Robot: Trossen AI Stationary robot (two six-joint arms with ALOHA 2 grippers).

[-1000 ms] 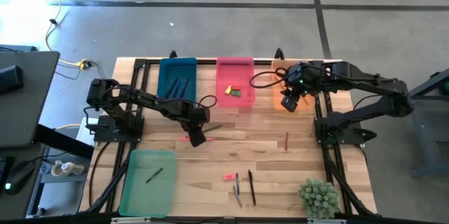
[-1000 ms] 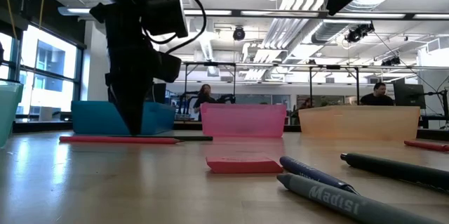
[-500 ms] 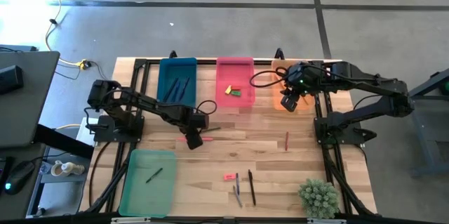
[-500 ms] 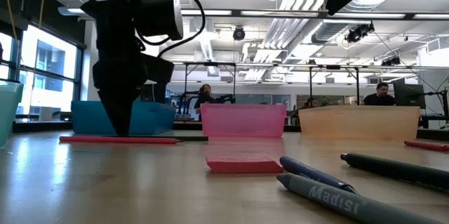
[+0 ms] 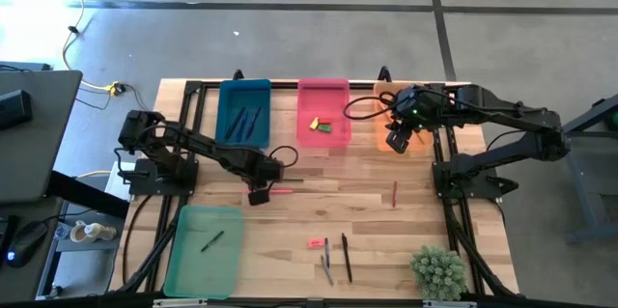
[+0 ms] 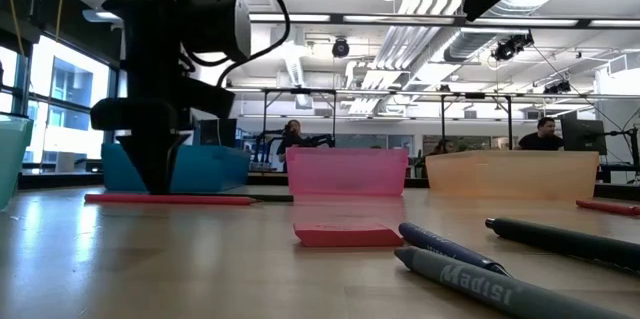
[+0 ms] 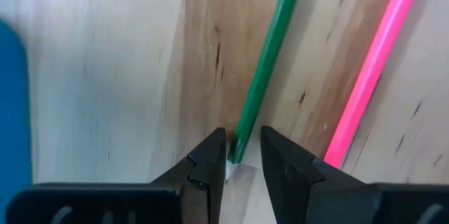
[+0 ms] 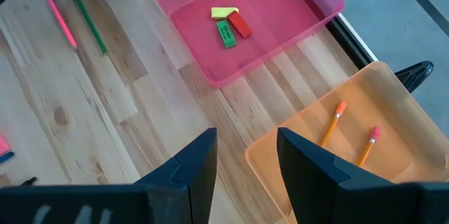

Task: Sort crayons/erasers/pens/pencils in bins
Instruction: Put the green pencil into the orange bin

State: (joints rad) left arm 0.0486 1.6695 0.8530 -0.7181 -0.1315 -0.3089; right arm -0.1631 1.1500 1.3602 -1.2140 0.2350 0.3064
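My left gripper points straight down at the table, left of its middle; it also shows in the high view. Its fingers stand narrowly open on either side of one end of a green pencil, which lies flat beside a pink pencil. My right gripper hangs open and holds nothing, high above the orange bin, where two orange pencils lie. The pink bin holds erasers, the blue bin pens, and the green bin a crayon. My left gripper comes from above, with the green pencil's end in the gap between its fingertips. One finger stands right against that end, but I cannot tell whether it touches. The pencil lies flat on the table.
Near the front edge lie a pink eraser and two pens. A red stick lies right of the middle. A small green plant stands at the near right corner. Black frame rails run along both sides.
My left gripper has gone a little toward the table's left edge, from over the pencils' middle to their left ends, and its wrist has rolled. The green pencil has shifted and turned a little; the pink one has stayed where it was.
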